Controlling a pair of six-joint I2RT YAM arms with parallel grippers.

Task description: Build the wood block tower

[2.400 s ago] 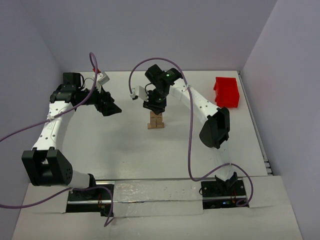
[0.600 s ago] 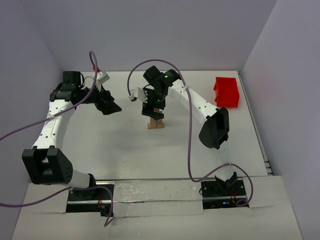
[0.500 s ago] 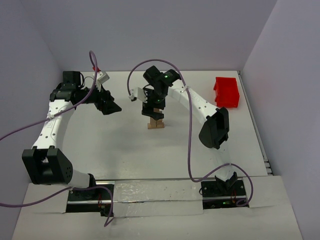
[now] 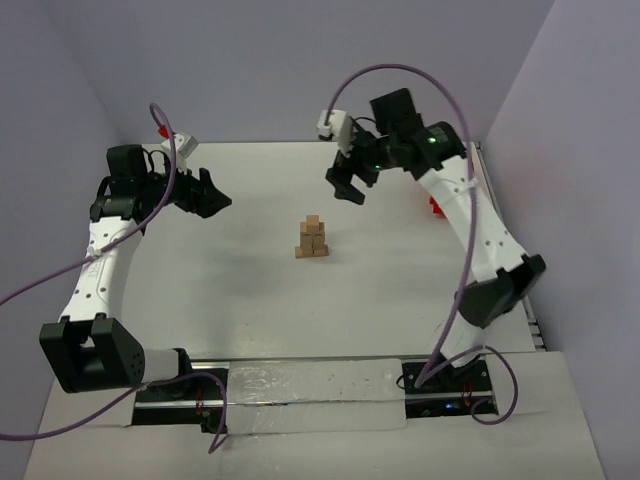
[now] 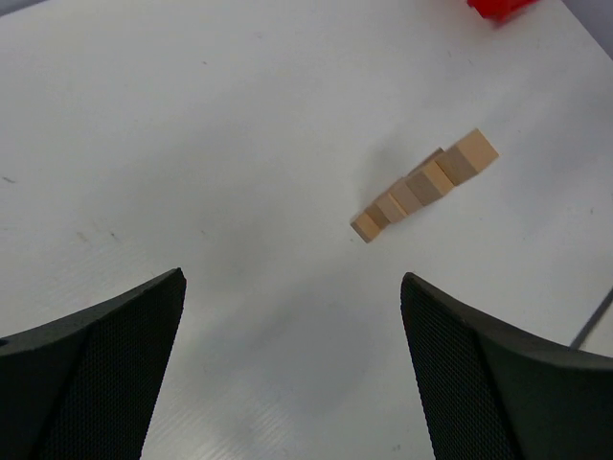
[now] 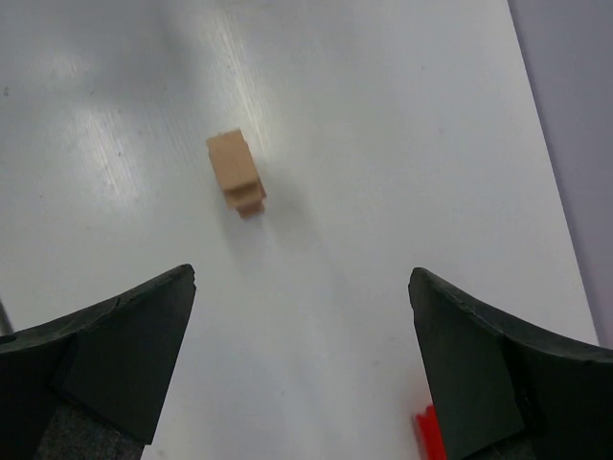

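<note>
Fingers (image 5: 96, 364) spread wide on both sides, nothing held! Mid-table stands the tower (image 4: 312, 238), narrowing upward. Beyond it, left gripper (image 4: 213, 202) and right gripper (image 4: 348, 188) hover well apart from it. No loose blocks showing, so building looks done; any next move must steer clear.

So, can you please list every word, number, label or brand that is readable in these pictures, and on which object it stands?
None: no text can be read in any view.
The tower: its wood blocks have plain faces, without marks.
The red bin: only a small part shows, and no label is visible on it.
</note>
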